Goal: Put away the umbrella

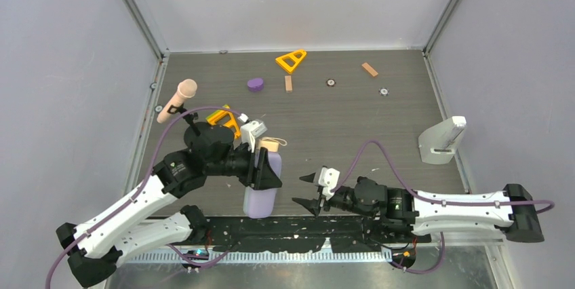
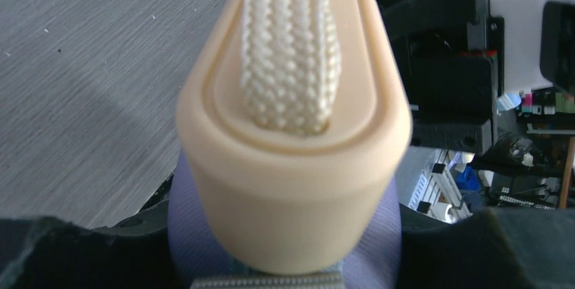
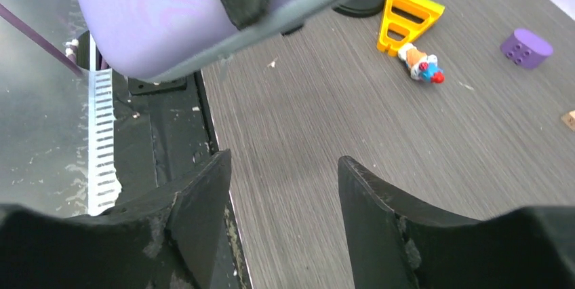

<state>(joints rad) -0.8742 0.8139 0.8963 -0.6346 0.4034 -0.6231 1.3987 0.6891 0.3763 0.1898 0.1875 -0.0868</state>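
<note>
The umbrella sits folded inside a lavender-grey case [image 1: 260, 194]. Only its tan handle [image 1: 270, 145] and wrist loop stick out of the top, and the canopy is hidden. My left gripper [image 1: 266, 171] is shut on the case and holds it roughly level near the table's front edge. In the left wrist view the handle [image 2: 295, 160] fills the frame, with the white woven loop [image 2: 291, 51] on top and the case [image 2: 186, 235] around it. My right gripper [image 1: 308, 190] is open and empty, just right of the case. In the right wrist view the case's bottom end [image 3: 156, 11] shows at the top left.
A pink-headed microphone [image 1: 177, 99] lies at the left. A yellow triangle [image 1: 291, 60], purple block [image 1: 255, 84] and wooden blocks [image 1: 369, 69] lie at the back. An orange triangle [image 1: 227, 121] and small toy figure [image 3: 422, 65] sit behind the left arm. A white stand [image 1: 442, 141] is at the right.
</note>
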